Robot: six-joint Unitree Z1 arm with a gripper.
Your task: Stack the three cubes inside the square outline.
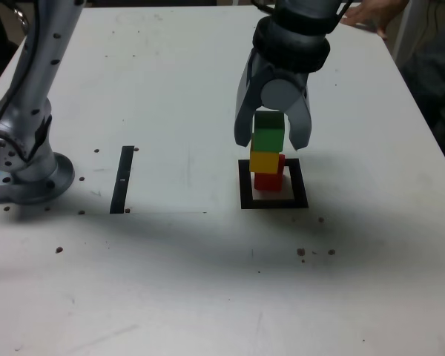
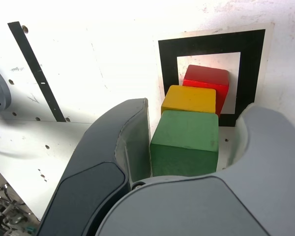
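Straddling the green cube [image 1: 268, 138] with gaps either side, the gripper [image 1: 272, 141] stands parted.

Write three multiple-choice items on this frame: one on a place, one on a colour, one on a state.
1. Where does the stack stand?
A. on the black strip
B. inside the square outline
C. at the arm's base

2. Which cube is on top?
A. red
B. yellow
C. green

3. How do the jaws stand?
A. spread, flanking the top cube
B. clamped on the red cube
C. shut, away from the stack

Key: B, the red cube sits within the square outline; C, the green cube tops the yellow cube; A, the gripper shows gaps beside the green cube in the wrist view.
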